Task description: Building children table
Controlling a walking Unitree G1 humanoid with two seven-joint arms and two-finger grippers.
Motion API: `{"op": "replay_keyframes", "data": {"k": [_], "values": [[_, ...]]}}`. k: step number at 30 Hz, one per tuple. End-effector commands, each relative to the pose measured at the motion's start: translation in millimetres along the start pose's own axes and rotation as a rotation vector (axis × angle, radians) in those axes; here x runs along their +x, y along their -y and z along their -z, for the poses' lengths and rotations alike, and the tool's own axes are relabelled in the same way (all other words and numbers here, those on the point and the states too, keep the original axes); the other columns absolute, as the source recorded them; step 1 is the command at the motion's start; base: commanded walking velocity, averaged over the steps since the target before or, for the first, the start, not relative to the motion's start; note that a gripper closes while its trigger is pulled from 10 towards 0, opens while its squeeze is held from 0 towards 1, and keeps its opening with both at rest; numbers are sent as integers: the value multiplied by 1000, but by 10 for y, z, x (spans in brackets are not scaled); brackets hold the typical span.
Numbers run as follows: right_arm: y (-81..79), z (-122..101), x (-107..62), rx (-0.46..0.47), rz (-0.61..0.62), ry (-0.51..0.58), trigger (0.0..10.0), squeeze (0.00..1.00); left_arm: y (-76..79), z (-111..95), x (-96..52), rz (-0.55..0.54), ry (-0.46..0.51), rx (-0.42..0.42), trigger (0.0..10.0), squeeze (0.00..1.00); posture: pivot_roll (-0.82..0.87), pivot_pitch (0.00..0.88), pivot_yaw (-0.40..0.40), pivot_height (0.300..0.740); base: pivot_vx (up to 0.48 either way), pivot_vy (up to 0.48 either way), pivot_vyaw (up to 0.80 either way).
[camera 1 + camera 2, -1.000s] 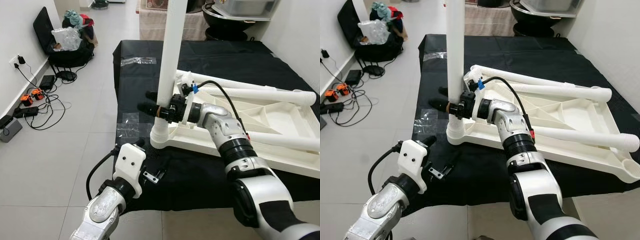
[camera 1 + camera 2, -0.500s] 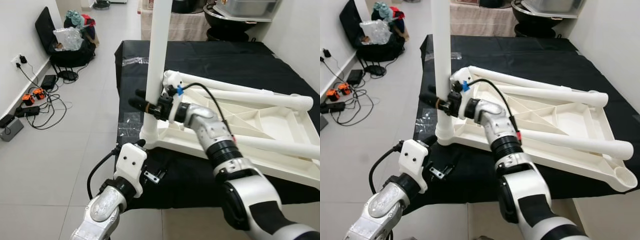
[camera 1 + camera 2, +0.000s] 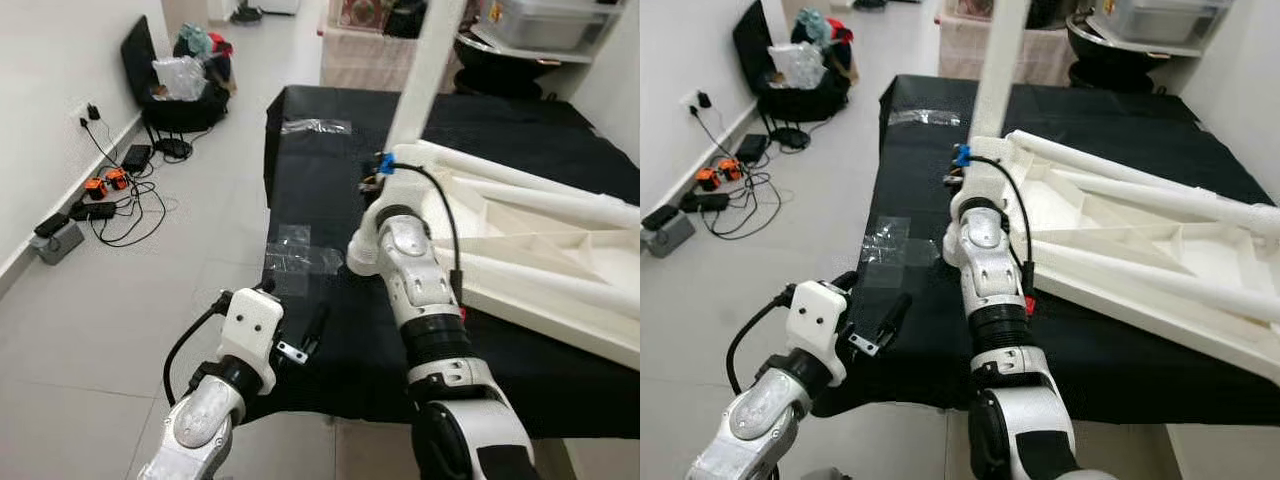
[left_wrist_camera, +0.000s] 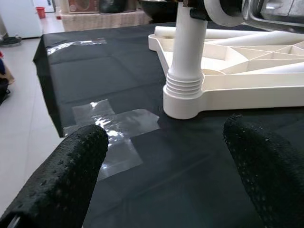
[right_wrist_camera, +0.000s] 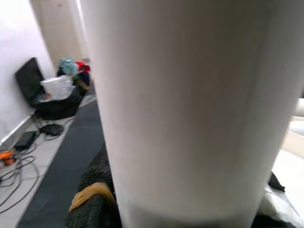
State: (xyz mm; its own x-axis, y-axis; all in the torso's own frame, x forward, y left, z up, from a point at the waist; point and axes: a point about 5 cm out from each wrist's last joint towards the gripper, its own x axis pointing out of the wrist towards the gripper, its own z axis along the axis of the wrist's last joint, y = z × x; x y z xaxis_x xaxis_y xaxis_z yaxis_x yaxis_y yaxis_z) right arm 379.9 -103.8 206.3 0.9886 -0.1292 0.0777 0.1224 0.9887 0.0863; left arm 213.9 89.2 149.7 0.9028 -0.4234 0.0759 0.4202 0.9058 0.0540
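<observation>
— Right gripper?
— Clamped around the upright white table leg, one black finger pressed on each side of the tube; leg right up against the wrist camera. Wrist hidden behind the silver forearm in the head views.

— And the leg itself?
— Standing vertical, threaded foot seated in the corner socket of the upside-down white table top, directly below the grip.

— Left gripper?
— Spread wide, holding nothing, hovering low over the black cloth near its front edge. Leg socket straight ahead of the fingertips, apart from them.

— Anything between them?
— Patch of clear tape stuck on the cloth, just beyond the left finger. Second strip of tape farther along the cloth.

— Other parts nearby?
— Three more white legs lying across the table top, on the far side of the gripped leg.

— Surroundings?
— On the tiled floor well off to the left: tangled cables, a black bag against the wall with a clear plastic bag on top.
</observation>
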Motion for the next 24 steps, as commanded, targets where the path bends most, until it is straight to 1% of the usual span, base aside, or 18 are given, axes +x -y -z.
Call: {"op": "replay_keyframes", "data": {"k": [1, 2, 4, 6, 7, 8, 9, 10, 11, 14, 15, 17, 18, 20, 21, 22, 24], "values": [[-31, -21, -8, 1, 37, 3, 2980, 0, 7, 33, -11, -10, -12, 8, 10000, 0, 77, 42, -88, 740, 0, 0, 0], [-116, -1, -21, 11, 32, -18, 9804, 0, 4, 39, -12, -15, -13, 8, 10000, 0, 77, 41, -88, 740, 0, 0, 0], [-139, 5, -24, 16, 29, -29, 9804, 0, 3, 40, -11, -16, -13, 8, 10000, 0, 77, 41, -88, 740, 0, 0, 0], [-194, -89, -16, 40, -5, 21, 10000, 0, 6, 48, -11, -15, -15, 5, 10000, 0, 74, 40, -87, 740, 0, 0, 0], [-194, -89, -16, 40, -5, 21, 10000, 0, 6, 48, -11, -15, -15, 5, 10000, 0, 74, 40, -87, 740, 0, 0, 0], [-229, -155, -11, 62, -39, 58, 10000, 1000, 6, 51, -8, -15, -15, 4, 10000, 0, 71, 40, -89, 740, 0, 0, 0], [-229, -155, -11, 62, -39, 58, 10000, 1000, 6, 51, -8, -15, -15, 4, 10000, 0, 71, 40, -89, 740, 0, 0, 0], [-244, -223, -6, 53, -66, 97, 10000, 1000, 10, 54, -7, -13, -16, 2, 10000, 0, 70, 39, -89, 740, 0, 0, 0], [-250, -274, -1, 45, -100, 126, 10000, 0, 13, 57, -7, -11, -17, 1, 10000, 0, 71, 40, -88, 740, 0, 0, 0], [-250, -274, -1, 45, -100, 126, 10000, 0, 13, 57, -7, -11, -17, 1, 10000, 0, 71, 40, -88, 740, 0, 0, 0], [-231, -308, 14, 31, -174, 150, 10000, 0, 15, 59, -5, -11, -16, 1, 10000, 0, 71, 41, -88, 740, 0, 0, 0], [-231, -308, 14, 31, -174, 150, 10000, 0, 15, 59, -5, -11, -16, 1, 10000, 0, 71, 41, -88, 740, 0, 0, 0], [-177, -296, 37, 65, -357, 148, 10000, 0, 17, 60, -2, -11, -15, 2, 10000, 0, 70, 41, -89, 740, 0, 0, 0], [-177, -296, 37, 65, -357, 148, 10000, 0, 17, 60, -2, -11, -15, 2, 10000, 0, 70, 41, -89, 740, 0, 0, 0], [-169, -210, 46, 74, -513, 88, 10000, 0, 16, 60, -2, -11, -14, 2, 10000, 0, 73, 41, -88, 740, 0, 0, 0], [-169, -210, 46, 74, -513, 88, 10000, 0, 16, 60, -2, -11, -14, 2, 10000, 0, 73, 41, -88, 740, 0, 0, 0], [-158, -113, -1, 146, -804, 6, 10000, 0, 9, 55, -2, -16, -10, 6, 10000, 0, 74, 42, -86, 740, 0, 0, 0]]}}
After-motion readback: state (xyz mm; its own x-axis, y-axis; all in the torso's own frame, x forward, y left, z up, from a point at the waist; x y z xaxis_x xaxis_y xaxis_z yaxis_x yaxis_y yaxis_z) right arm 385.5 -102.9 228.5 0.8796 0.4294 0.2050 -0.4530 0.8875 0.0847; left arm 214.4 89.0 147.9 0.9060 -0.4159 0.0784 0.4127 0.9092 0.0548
